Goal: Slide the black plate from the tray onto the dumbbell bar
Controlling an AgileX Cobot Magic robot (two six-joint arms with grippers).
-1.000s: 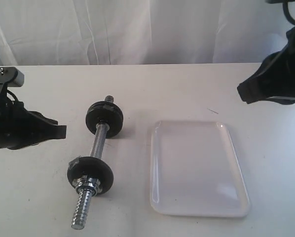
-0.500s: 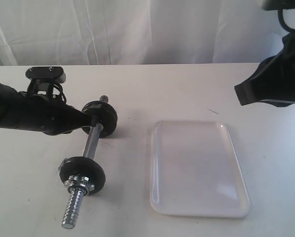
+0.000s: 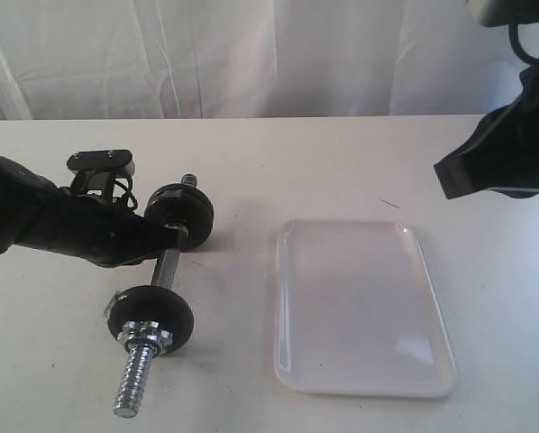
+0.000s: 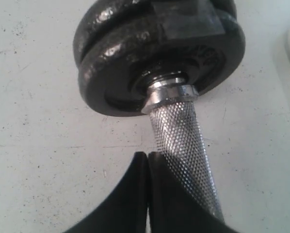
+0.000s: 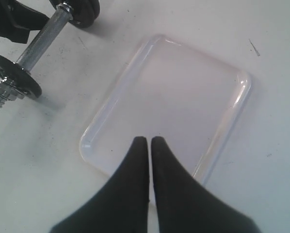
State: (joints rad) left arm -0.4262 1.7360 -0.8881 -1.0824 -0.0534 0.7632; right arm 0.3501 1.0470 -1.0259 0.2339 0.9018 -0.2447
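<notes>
The dumbbell bar (image 3: 166, 267) lies on the white table at left, with a black disc at its far end (image 3: 181, 215) and another (image 3: 152, 311) fixed by silver nuts near its threaded front end. My left gripper (image 3: 174, 236) is shut, its tips resting against the knurled bar (image 4: 179, 131) just short of the far discs (image 4: 135, 53). The white tray (image 3: 360, 307) sits to the right and holds nothing. No loose black plate shows in any view. My right gripper (image 5: 150, 141) is shut and hangs above the tray (image 5: 174, 97), seen high at the right (image 3: 443, 173).
A white curtain hangs behind the table. The bar's threaded front end (image 3: 134, 383) points toward the table's front edge. A gap of bare table separates the dumbbell from the tray's left rim (image 3: 278, 298).
My left arm has swung in from the left edge to the bar beside the far disc. The dumbbell has shifted a little to the left. The right arm has barely moved.
</notes>
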